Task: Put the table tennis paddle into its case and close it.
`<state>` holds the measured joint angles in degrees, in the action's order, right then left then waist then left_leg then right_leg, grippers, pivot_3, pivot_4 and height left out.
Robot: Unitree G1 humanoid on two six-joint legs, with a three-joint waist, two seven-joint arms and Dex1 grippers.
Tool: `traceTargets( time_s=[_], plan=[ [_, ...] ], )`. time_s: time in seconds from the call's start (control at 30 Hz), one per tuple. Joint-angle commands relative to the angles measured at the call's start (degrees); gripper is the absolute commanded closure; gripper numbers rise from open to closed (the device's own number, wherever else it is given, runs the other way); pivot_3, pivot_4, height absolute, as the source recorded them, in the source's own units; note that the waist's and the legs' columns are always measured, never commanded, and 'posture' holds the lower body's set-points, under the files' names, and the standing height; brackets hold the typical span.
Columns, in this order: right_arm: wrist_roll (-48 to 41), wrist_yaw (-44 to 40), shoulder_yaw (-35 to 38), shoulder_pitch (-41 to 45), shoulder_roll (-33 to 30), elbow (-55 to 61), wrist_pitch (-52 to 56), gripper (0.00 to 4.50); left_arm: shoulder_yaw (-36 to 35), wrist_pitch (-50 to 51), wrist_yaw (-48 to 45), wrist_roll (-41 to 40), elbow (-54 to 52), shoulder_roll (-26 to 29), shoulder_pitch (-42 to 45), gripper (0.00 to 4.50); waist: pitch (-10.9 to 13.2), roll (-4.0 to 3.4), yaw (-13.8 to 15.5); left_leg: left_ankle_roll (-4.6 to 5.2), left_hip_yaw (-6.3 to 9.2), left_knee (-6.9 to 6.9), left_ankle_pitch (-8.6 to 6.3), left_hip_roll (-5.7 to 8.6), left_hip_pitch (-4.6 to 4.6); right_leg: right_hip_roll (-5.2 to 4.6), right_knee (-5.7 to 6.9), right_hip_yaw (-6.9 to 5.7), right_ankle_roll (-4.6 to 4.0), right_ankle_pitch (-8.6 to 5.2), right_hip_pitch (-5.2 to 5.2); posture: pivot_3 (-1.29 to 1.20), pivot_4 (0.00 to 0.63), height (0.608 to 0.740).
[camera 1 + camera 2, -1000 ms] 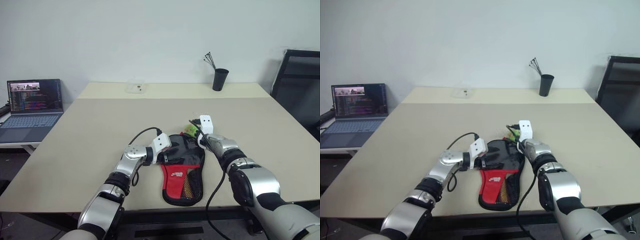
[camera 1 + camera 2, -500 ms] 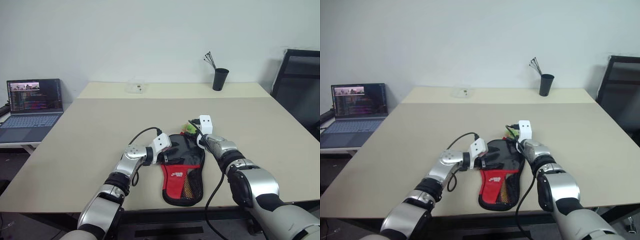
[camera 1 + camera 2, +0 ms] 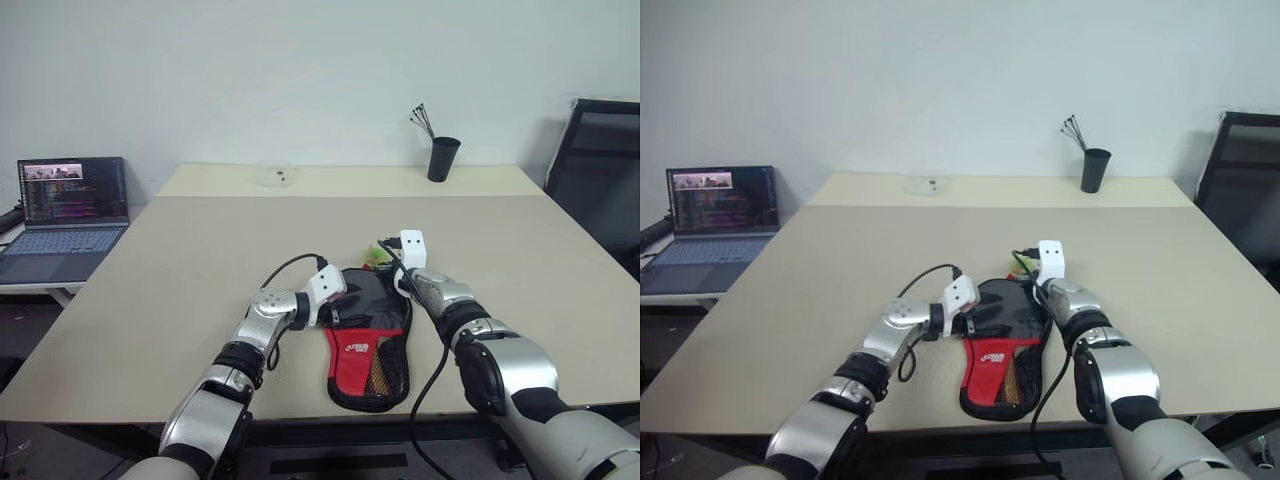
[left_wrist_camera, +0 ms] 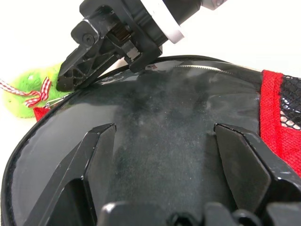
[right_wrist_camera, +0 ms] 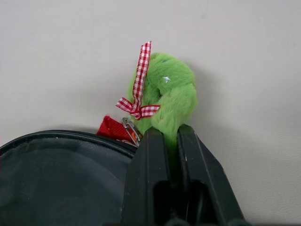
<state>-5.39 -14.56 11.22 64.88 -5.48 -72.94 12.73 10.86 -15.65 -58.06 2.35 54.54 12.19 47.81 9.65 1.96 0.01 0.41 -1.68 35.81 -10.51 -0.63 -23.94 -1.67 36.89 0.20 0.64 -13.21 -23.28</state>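
The case [image 3: 368, 330] lies flat on the table, its black round part away from me and its red mesh part toward the front edge. My left gripper [image 4: 162, 129] is open, with its fingers spread over the black round part. A green fuzzy charm [image 5: 171, 94] with a red checked ribbon hangs off the case's far rim by the zip. My right gripper [image 5: 170, 133] is shut on this charm. The left wrist view also shows the right gripper [image 4: 70, 80] at the rim. The table tennis paddle is hidden.
The beige table [image 3: 200, 260] stretches wide around the case. An open laptop [image 3: 65, 205] sits on a side desk at the left. A small clear box [image 3: 272, 177] and a black cup with sticks [image 3: 438, 158] stand at the far edge. A black chair [image 3: 600, 160] is at the right.
My right gripper's fingers have closed on the green charm. Both arms have stayed where they were, and the case has not moved.
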Motion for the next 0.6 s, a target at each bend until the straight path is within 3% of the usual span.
traceTargets(
  time_s=[0.03,0.6],
  plan=[
    [-0.5,0.4,0.5,0.3,0.6,0.2,-0.2,4.48,3.0,0.2,0.9,3.2,4.4,-2.0,-1.9,0.87,0.0,-0.01,0.0,0.0,0.0,0.0,0.0,0.0,0.0,-0.04,-0.01,-0.05,0.0,0.0,0.01,0.0,0.15,0.74],
    [-4.7,-0.3,4.0,-0.8,-5.2,6.7,1.9,4.48,3.5,0.0,1.5,4.9,8.4,-0.3,-3.5,0.87,-0.1,-0.18,0.0,0.0,0.0,-0.01,0.0,-0.01,-0.02,-0.52,-0.06,-0.76,0.02,-0.08,0.1,0.0,0.15,0.74]
  ],
)
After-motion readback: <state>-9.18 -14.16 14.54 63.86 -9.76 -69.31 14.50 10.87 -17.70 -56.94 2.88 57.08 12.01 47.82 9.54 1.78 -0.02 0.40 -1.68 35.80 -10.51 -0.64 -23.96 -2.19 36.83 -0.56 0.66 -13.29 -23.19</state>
